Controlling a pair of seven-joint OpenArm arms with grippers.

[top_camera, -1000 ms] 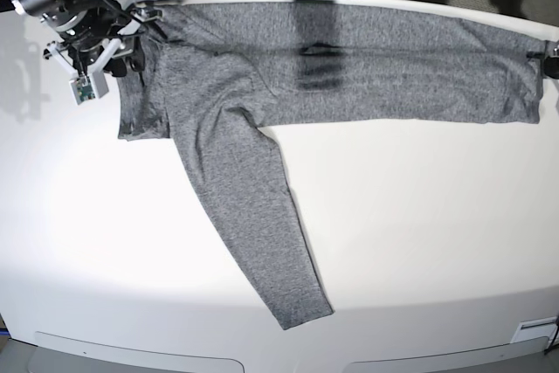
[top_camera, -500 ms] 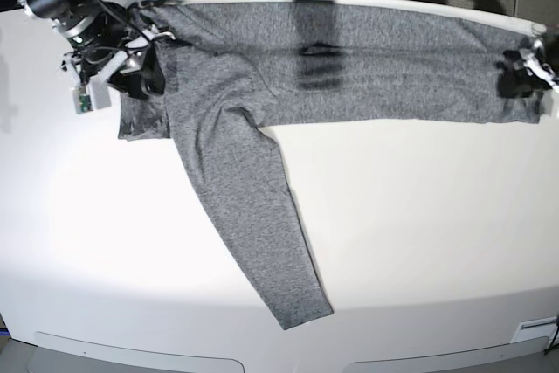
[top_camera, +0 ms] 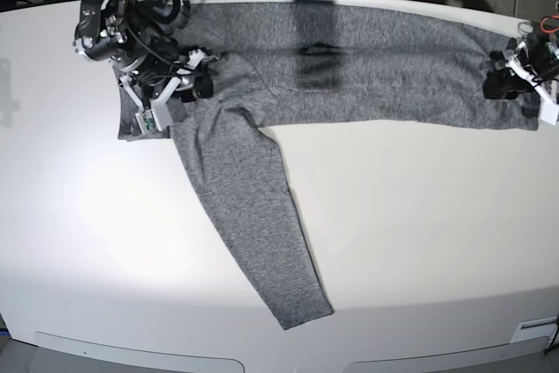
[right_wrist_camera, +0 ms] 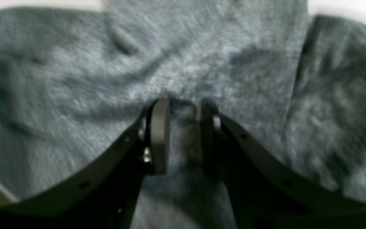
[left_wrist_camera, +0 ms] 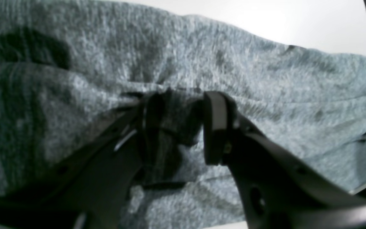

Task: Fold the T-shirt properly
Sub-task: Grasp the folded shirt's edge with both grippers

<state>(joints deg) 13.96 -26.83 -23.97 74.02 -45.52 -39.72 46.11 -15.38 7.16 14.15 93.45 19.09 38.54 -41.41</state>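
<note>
Knit of the T-shirt (top_camera: 367,67), spread along the worktop's (top_camera: 419,233) far edge, seems soft and limp; my left tool (left_wrist_camera: 178,127) and right tool (right_wrist_camera: 183,136) are each at the cloth, not gripping it yet, jaws narrowly parted.

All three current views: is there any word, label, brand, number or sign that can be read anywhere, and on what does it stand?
None can be read.
Heather-grey long-sleeved knit T-shirt: plain, no print or tag showing in any view.
Right gripper and left gripper: no markings visible on the black fingers.
Small white-and-green module hanging by the right gripper: too small to tell whether it carries text.
White table: no marks.
</note>
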